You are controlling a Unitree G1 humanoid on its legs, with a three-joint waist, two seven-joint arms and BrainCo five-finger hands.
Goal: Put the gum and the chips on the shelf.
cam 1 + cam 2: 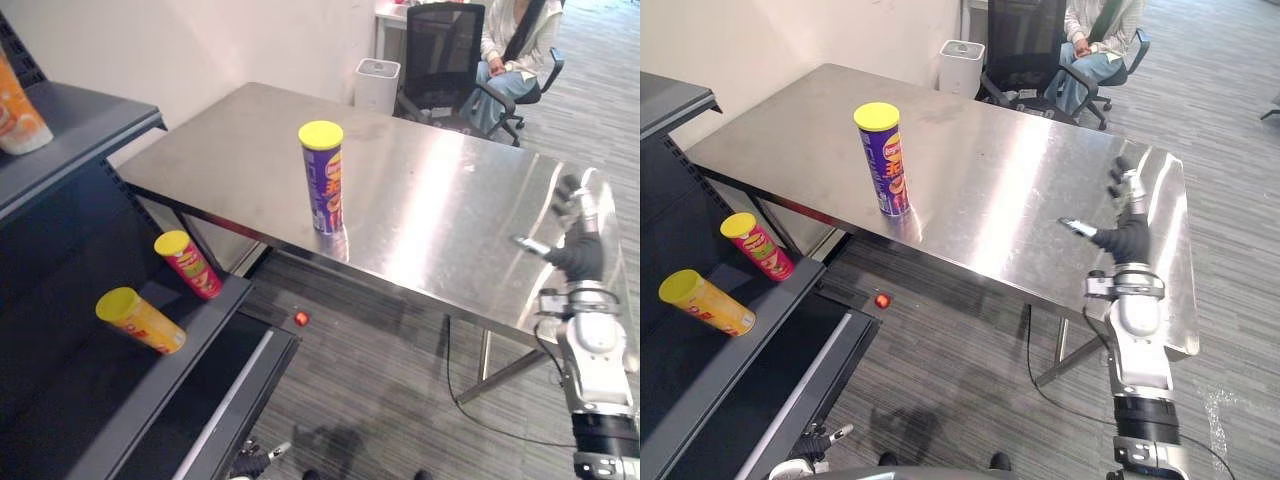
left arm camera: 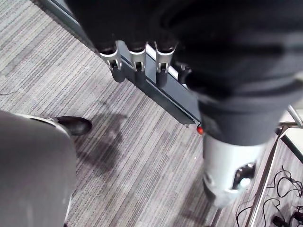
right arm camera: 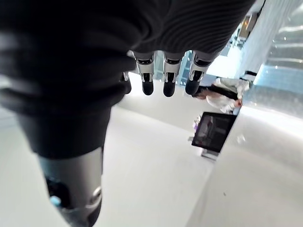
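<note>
A purple chips can (image 1: 323, 180) with a yellow lid stands upright near the front edge of the steel table (image 1: 440, 200). On the dark shelf (image 1: 236, 292) at the left stand a red can (image 1: 188, 264) and a yellow can (image 1: 140, 320), both upright and yellow-lidded. My right hand (image 1: 1126, 225) hovers open over the table's right part, far from the purple can, holding nothing. My left hand (image 1: 256, 462) hangs low by the shelf's foot, its fingers (image 2: 136, 66) relaxed above the carpet and empty.
A small red object (image 1: 301, 319) lies on the carpet below the table's front edge. An orange pack (image 1: 16, 110) stands on the upper shelf board. Beyond the table are a white bin (image 1: 377, 84) and a person seated in a black office chair (image 1: 445, 60).
</note>
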